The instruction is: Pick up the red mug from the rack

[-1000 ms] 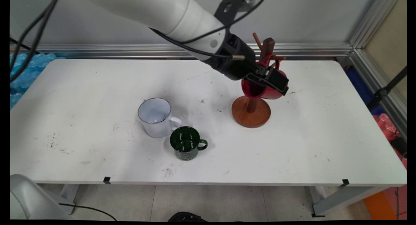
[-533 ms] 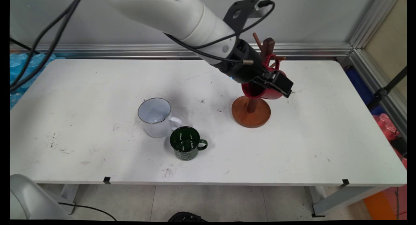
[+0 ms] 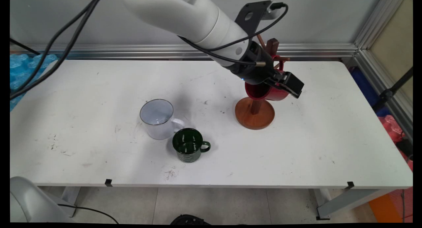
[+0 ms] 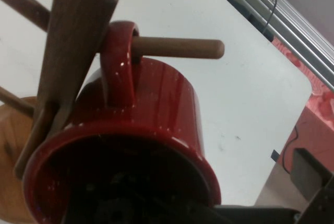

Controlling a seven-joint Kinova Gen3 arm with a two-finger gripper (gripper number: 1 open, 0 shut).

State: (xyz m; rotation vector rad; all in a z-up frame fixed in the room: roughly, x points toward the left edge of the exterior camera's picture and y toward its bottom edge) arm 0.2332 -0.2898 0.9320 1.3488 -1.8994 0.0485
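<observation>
Jaws look released. In the hand view one finger [image 4: 312, 179] stands clear of the red mug [image 4: 156, 104], with bare table showing between it and the mug wall. The other finger is lost in the dark mouth of the mug, so I can't see any contact there.

The gripper [image 3: 280, 86] is at the red mug [image 3: 268, 93], straddling its right side, mouth end towards the hand.

The mug hangs by its handle on a peg [image 4: 177, 47] of the wooden mug stand [image 3: 254, 113]. The peg goes right through the handle loop and its tip pokes out past it. The mug is tilted, its mouth facing down and to the left, its rim against or just beside the stand's post [image 4: 73, 41]. It looks carried by the peg, not by the hand.

The stand sits a little right of centre on the table [image 3: 313, 139], round base flat. Its other pegs are bare as far as I can see.

A white mug [image 3: 158, 119] and a green mug [image 3: 188, 145] stand upright on the table, near and left of the stand and well apart from it. They're just beside each other and nothing touches them. The white mug's handle points towards the green one.
</observation>
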